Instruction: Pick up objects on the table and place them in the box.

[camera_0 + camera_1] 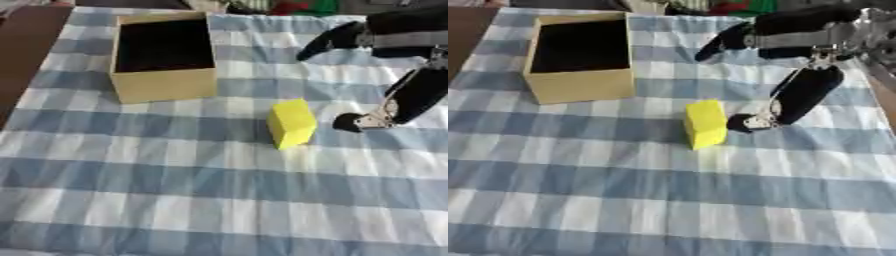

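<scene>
One yellow block [291, 123] sits near one open cardboard box [164, 56]; the right robot hand [794, 75], fingers spread wide, reaches just beside the block.

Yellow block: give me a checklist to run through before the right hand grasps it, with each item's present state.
1. Yellow rectangular block stands free on the blue-and-white checked cloth, nothing against it: ok.
2. Right hand is beside the block, on its right: ok.
3. Lower fingertip near the block but not touching it; a gap shows in the left eye view: ok.
4. Right hand open, fingers spread, one raised and one low: ok.
5. Tan cardboard box open at the top, with its dark inside showing nothing: ok.
6. Left hand: shows in neither view, so cannot tell.
</scene>
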Controlling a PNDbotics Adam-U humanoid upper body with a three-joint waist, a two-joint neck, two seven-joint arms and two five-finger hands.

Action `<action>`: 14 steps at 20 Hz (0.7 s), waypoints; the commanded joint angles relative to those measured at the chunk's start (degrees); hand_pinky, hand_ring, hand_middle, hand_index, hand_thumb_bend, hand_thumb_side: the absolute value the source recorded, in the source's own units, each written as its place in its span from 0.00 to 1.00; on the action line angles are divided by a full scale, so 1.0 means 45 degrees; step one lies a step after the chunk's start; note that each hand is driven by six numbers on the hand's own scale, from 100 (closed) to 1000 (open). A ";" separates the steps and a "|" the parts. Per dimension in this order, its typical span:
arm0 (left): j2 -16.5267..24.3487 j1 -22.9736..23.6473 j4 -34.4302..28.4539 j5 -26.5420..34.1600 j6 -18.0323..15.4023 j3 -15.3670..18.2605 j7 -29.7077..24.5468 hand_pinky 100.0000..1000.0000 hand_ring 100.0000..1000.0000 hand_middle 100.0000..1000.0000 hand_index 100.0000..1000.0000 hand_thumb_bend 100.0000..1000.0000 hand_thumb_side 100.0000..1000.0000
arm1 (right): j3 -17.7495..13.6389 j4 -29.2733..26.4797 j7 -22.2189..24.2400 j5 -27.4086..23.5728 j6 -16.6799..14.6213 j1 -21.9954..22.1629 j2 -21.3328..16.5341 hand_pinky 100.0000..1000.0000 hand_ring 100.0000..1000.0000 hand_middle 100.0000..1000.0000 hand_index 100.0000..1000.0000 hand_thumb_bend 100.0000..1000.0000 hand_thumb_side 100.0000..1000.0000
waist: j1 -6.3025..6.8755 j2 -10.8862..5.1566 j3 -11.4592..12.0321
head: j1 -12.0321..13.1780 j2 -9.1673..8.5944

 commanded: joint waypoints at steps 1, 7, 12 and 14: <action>0.0289 -0.0155 -0.0180 0.0014 -0.0003 0.0047 -0.0069 0.95 0.66 0.47 0.69 0.00 0.15 | 0.0127 -0.0187 0.0121 0.0401 0.0272 -0.0310 -0.0243 0.99 1.00 0.89 1.00 0.34 0.31 | 0.0014 -0.0201 -0.0003 | -0.0037 -0.0101; 0.0269 -0.0180 -0.0180 0.0030 -0.0011 0.0030 -0.0087 0.95 0.66 0.47 0.69 0.00 0.15 | 0.0593 -0.0187 0.0682 0.0729 0.0820 -0.0577 0.0087 0.98 1.00 0.88 0.99 0.35 0.30 | -0.0001 -0.0139 -0.0078 | -0.0018 -0.0121; 0.0257 -0.0190 -0.0180 0.0046 -0.0013 0.0017 -0.0104 0.95 0.66 0.47 0.69 0.00 0.15 | 0.0919 -0.0147 0.1170 0.1363 0.1270 -0.0768 0.0375 0.98 1.00 0.88 1.00 0.38 0.32 | -0.0022 -0.0098 -0.0053 | -0.0022 -0.0153; 0.0238 -0.0186 -0.0180 0.0056 -0.0002 0.0009 -0.0120 0.95 0.66 0.46 0.69 0.00 0.15 | 0.1188 0.0076 0.1244 0.1654 0.1347 -0.0942 0.0559 0.98 1.00 0.88 1.00 0.40 0.31 | -0.0034 -0.0082 -0.0041 | -0.0038 -0.0163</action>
